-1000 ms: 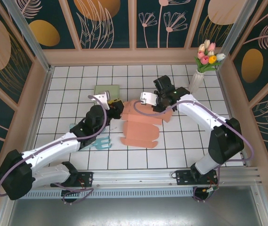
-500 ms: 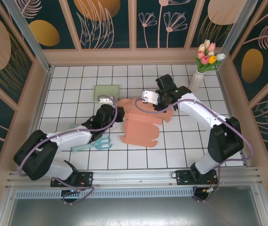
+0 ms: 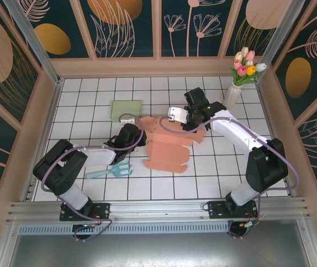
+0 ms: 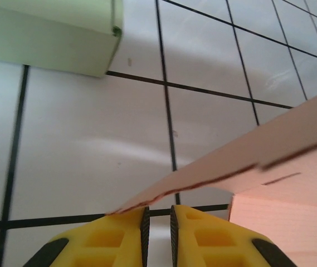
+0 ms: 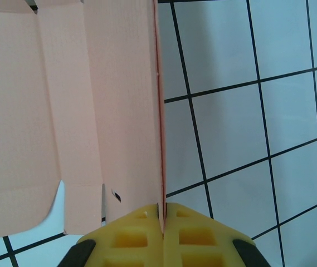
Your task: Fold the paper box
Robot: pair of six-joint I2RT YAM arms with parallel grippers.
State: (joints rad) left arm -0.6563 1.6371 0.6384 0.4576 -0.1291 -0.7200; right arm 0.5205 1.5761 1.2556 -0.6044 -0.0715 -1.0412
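White tiled table [image 3: 91,100] with black grid lines, floral panels round it. paper box [image 3: 166,150] lies mid-table as a mostly flat salmon blank, rear flaps lifted. right gripper [image 5: 161,208] is clamped on it: in the right wrist view a raised panel runs edge-on straight down into the yellow fingers, pads tight on both faces, rest of the blank spreading off to the left. left gripper [image 4: 156,214] sits low at the blank's left side. In the left wrist view the fingers are nearly together with a thin slit between them, and the edge of a raised flap slants down from the right to end at the fingertips. Can't tell if that edge is pinched or just touching. green box [image 3: 126,107] is behind the left gripper, apart from the blank. Versus a second ago: left arm has folded in, elbow pulled toward the table middle, and the gripper has dropped from beside the green box to the blank's left edge, jaws narrower. Green box and teal fork tool [image 3: 113,171] are now uncovered. Right clamp and blank position unchanged.
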